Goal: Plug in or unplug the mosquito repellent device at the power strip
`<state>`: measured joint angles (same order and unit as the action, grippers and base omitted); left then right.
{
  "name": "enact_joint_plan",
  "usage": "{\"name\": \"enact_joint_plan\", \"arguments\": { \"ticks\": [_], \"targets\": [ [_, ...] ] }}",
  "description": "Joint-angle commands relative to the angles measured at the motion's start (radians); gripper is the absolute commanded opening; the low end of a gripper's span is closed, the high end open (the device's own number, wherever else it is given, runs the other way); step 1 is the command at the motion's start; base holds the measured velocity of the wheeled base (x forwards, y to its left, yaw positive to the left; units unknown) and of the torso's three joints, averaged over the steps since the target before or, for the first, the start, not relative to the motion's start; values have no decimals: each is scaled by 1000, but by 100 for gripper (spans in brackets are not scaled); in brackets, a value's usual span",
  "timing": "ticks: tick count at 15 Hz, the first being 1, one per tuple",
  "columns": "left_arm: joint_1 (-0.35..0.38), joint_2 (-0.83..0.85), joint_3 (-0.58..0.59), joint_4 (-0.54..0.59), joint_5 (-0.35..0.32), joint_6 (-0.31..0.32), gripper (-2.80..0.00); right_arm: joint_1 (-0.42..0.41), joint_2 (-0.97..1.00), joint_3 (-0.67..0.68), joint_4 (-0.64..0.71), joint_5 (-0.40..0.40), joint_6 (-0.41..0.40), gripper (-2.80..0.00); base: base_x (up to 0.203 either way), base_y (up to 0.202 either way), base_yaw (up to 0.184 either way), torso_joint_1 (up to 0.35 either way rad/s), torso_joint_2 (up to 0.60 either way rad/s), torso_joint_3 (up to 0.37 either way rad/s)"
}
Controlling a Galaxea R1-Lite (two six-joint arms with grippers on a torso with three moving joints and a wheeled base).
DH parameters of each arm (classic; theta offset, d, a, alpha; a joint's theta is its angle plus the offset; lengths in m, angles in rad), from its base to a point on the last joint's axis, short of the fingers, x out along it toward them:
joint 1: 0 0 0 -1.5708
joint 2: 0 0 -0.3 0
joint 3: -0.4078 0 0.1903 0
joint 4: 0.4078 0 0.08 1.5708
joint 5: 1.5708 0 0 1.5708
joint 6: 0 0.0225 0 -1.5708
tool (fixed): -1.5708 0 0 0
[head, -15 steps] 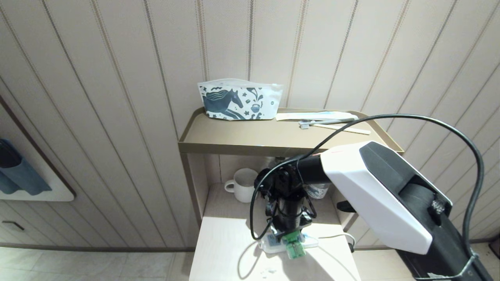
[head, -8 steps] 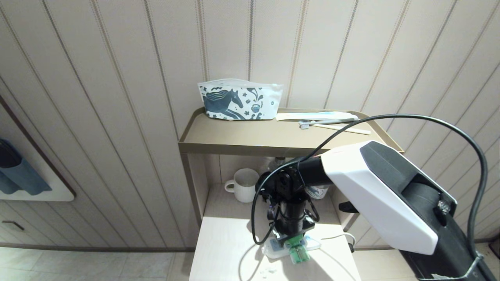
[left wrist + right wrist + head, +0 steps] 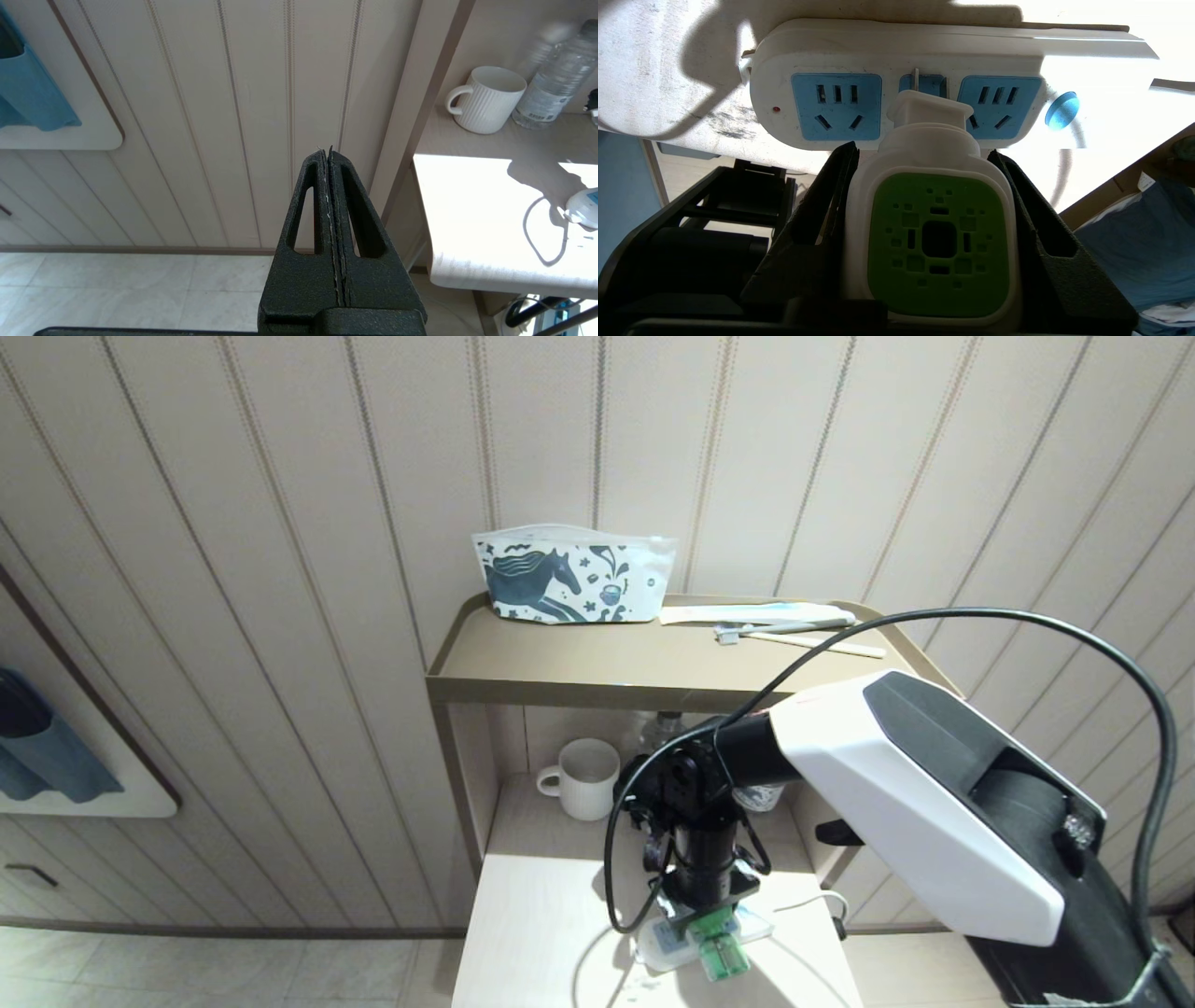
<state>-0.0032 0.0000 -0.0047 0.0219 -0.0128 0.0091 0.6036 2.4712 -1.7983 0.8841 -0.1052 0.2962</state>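
The right gripper [image 3: 931, 224] has its black jaws pinching the small white mosquito repellent device with the green perforated face [image 3: 938, 242] from both sides, and the plug pins of the device stand at the middle light-blue socket of the flat white power strip with rounded ends [image 3: 896, 51], though I cannot tell how deep they sit. The power strip lies on the pale wooden worktop [image 3: 551, 924], in front of a white ribbed mug [image 3: 585, 791] and a clear plastic bottle [image 3: 553, 79]. The left gripper [image 3: 329, 161] hangs beside the worktop, well apart from it, with its jaws pressed together.
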Motion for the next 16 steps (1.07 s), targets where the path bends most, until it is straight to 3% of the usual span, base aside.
{"name": "enact_joint_plan", "arguments": {
  "ticks": [1,7,16],
  "targets": [
    [0,2,0,1,0,0,-280,-1,-5,-6,2,1,3,-280,0,0,0,0,0,0],
    [0,2,0,1,0,0,-280,1,-64,-35,-23,1,41,-280,0,0,0,0,0,0],
    [0,2,0,0,0,0,-280,51,-260,204,-37,14,64,-280,0,0,0,0,0,0]
  ]
}}
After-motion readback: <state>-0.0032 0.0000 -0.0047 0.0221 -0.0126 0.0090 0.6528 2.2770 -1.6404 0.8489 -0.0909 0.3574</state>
